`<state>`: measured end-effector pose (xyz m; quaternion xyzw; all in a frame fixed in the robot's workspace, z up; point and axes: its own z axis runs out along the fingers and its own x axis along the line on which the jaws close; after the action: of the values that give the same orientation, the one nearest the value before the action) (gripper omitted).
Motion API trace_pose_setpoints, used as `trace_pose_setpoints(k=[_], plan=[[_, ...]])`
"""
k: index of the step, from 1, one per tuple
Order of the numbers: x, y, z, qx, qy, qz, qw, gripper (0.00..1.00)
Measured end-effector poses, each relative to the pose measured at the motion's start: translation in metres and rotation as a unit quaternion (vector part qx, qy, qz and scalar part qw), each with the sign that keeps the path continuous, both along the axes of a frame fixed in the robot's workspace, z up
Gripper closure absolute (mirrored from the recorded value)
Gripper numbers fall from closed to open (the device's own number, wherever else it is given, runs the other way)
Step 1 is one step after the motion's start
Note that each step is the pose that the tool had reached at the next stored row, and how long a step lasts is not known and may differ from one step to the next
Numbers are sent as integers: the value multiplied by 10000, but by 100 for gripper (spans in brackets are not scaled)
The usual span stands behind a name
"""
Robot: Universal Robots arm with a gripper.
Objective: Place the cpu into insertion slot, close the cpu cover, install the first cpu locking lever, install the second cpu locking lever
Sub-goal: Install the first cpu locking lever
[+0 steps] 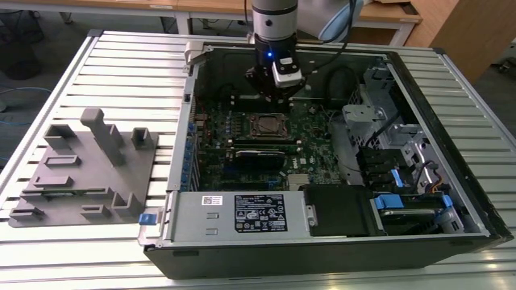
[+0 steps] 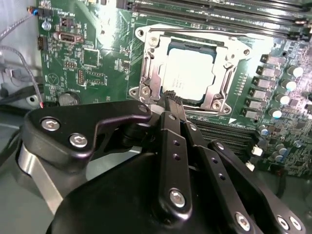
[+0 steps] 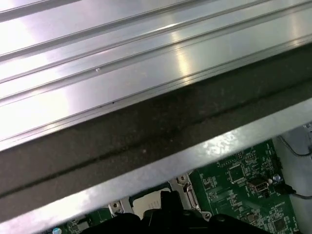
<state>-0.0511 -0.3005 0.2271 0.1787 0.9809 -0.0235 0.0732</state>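
On slatted counter [image 1: 121,66], grey fixture block [image 1: 84,169] near, at exterior view's left. Open computer case [image 1: 322,241] beside it, green board [image 1: 315,151] inside. Mid-board: insertion slot [image 2: 187,73] with cpu [image 2: 187,73] seated, cpu cover [image 2: 148,73] down around it. Farther back, tool [image 2: 170,100] just over slot's edge, fingers [image 2: 168,105] together, clamped on nothing.

We find no print that can be read. The black-and-white label [image 1: 260,212] on the grey metal power supply box [image 1: 234,214] carries text too small to make out.
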Motion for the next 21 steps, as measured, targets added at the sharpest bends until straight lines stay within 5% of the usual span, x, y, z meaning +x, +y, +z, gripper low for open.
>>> trace_pose_setpoints(k=[14, 21], plan=[[7, 0, -3, -6, 4, 77, 10000, 89], [19, -1, -3, -98, 181, 281, 9994, 89]])
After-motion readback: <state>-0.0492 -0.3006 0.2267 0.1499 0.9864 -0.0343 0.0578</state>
